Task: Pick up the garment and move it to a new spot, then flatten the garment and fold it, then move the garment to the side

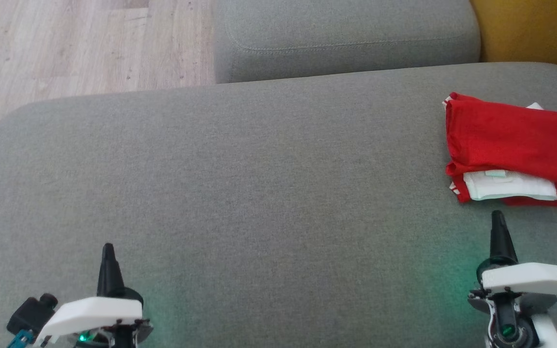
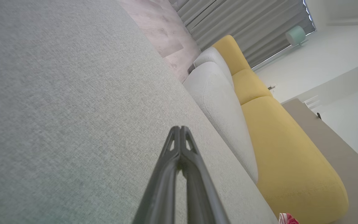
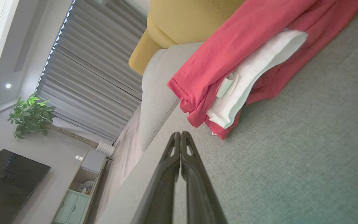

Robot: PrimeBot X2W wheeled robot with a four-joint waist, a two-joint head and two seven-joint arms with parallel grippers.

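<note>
Head view first: the big grey seat [image 1: 259, 169] spreads across the frame, and the garment [image 1: 510, 140], red with a white band [image 1: 508, 186] showing along its near edge, sits at the seat's far right end, folded into a flat stack that runs off the right border. Its long axis lies across the seat, left to right, dipping a little toward the right. The right gripper [image 1: 497, 215] hangs over the seat's near right part, tip pointing straight at the garment's near edge and close to it but not touching. The left gripper [image 1: 108, 249] is over the seat's near left part, well apart from the cloth. Over to the left wrist view: fingers pressed together with nothing between them above bare grey seat fabric, and just a red scrap of the garment [image 2: 287, 218] peeking in at the bottom edge. Now the right wrist view: that pair is clenched and empty too, and the garment [image 3: 228, 46] lies dead ahead of the tips on the seat, white band facing them. By the look of it the fold is done and the stack is already off to the side; any last nudge belongs to the right arm, the nearer one by far.
</note>
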